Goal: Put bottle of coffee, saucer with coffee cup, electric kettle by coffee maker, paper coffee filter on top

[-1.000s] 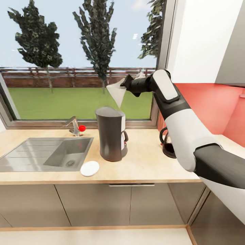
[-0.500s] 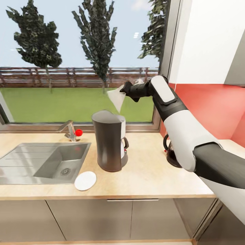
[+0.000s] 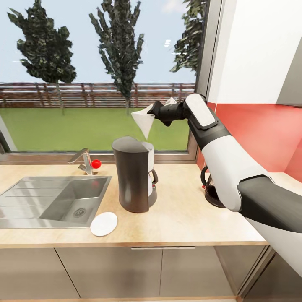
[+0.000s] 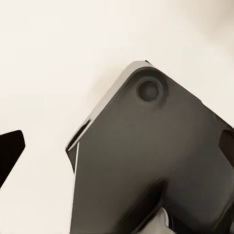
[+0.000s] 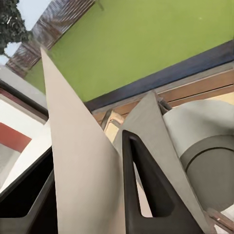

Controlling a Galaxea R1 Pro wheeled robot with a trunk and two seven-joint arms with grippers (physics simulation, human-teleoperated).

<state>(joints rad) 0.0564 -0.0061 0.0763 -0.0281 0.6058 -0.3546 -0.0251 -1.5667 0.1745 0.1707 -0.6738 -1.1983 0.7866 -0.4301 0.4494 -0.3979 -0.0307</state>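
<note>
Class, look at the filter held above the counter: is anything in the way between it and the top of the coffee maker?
Nothing visible is. The paper coffee filter hangs in the right end effector over the coffee maker, with open air down to its bare flat top.

The scene is evenly and brightly lit, daylight being admitted through the window (image 3: 96, 75) behind the surface (image 3: 184, 218). Only soft, faint shadows are cast, and no glare is seen. The left wrist view is rendered blurred and washed out.
</note>
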